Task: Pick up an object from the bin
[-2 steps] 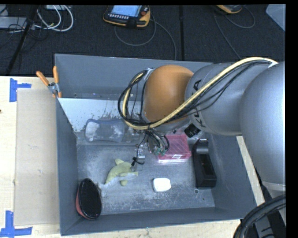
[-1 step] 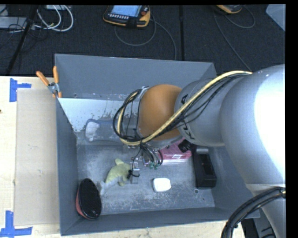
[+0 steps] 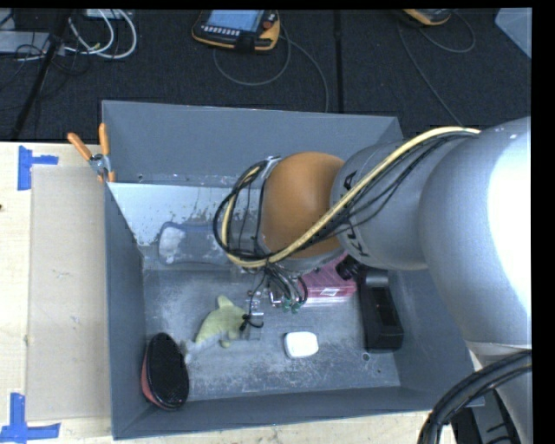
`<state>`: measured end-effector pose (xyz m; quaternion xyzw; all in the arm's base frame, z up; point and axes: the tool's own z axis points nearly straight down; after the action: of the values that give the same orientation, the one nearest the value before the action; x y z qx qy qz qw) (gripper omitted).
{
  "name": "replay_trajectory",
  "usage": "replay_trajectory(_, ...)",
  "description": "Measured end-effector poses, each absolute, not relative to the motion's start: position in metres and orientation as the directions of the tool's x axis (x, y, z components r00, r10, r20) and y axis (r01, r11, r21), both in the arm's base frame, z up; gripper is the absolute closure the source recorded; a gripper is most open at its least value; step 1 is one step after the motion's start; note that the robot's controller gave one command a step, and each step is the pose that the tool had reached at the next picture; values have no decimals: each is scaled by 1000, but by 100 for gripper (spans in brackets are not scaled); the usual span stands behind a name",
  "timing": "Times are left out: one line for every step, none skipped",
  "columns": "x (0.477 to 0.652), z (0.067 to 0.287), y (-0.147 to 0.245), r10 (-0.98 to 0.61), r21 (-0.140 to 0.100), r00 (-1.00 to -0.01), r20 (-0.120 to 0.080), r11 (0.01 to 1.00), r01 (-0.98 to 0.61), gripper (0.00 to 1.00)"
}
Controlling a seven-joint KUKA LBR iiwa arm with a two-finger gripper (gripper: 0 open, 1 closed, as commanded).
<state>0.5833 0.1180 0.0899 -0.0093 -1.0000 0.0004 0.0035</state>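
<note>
Right now the gripper (image 3: 253, 317) sits low over the bin floor. It hangs below the arm's orange wrist cover (image 3: 299, 204) and a looped cable bundle (image 3: 232, 227) of black and yellow. Open or closed: cannot tell, the tip is small and dark against the clutter.

Just to the view's left of the gripper lies a yellow-green soft toy (image 3: 217, 325), limp and flat on the floor. It is the nearest thing to the tip and looks to be touching it or nearly so. Whether it is gripped cannot be told.

Below and to the right of the gripper, near it, is a small white rounded block (image 3: 301, 344). Up and to the right, partly under the wrist, is a pink box (image 3: 328, 284). Further right, a black oblong box (image 3: 381, 314) lies along the right wall. Well apart to the lower left, in the near corner, is a black oval thing (image 3: 165, 371) with a red rim. Up and left, against the sloped back wall, is a pale, clear-looking scrap (image 3: 172, 241); kind unclear.

Surface: the grey metal bin (image 3: 260, 139) has a dull floor speckled with white dust and scuffs, thickest around the toy and the tip.

Room: beyond the far wall is a dark floor (image 3: 373, 61), with loose cords (image 3: 104, 30) and a handheld controller (image 3: 236, 26) with a screen.
</note>
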Motion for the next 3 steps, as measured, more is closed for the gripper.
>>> replay_trajectory(570, 101, 130, 38, 0, -999, 7, 999, 38, 0)
replay_trajectory(565, 69, 132, -23, -1, -1000, 12, 1000, -23, 0)
replay_trajectory(563, 71, 130, -45, 1, -999, 8, 999, -45, 100)
